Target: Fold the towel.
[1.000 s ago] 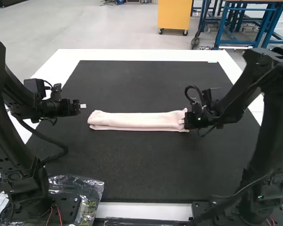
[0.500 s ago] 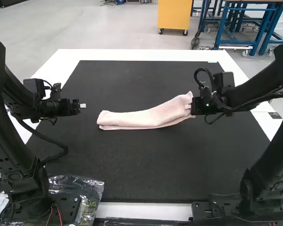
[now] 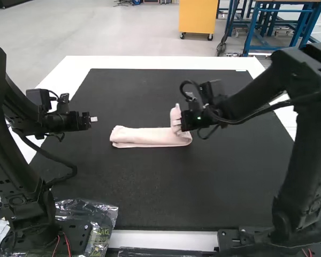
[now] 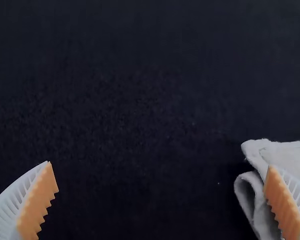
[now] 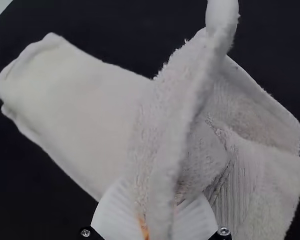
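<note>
At the high view's left, the left gripper (image 3: 93, 119) hangs just left of the towel's left end. In its own wrist view, the left gripper (image 4: 162, 200) is open, with the layered towel end (image 4: 285, 165) behind one finger. The pale pink towel (image 3: 144, 137) lies as a narrow folded strip on the mat, its right part lifted and turned back. The right gripper (image 3: 181, 121) is above that right part. In the right wrist view, the right gripper (image 5: 155, 220) is shut on the raised end of the towel (image 5: 85, 100), which stands up between its fingers.
A black mat (image 3: 150, 193) covers most of the white table (image 3: 171, 62). Clear plastic packaging (image 3: 93, 219) lies by the left arm's base, at the near edge.
The right gripper lifted the towel's right end and carried it left, bending it over the strip. The towel's left end shifted slightly right at first. The left arm kept still.
</note>
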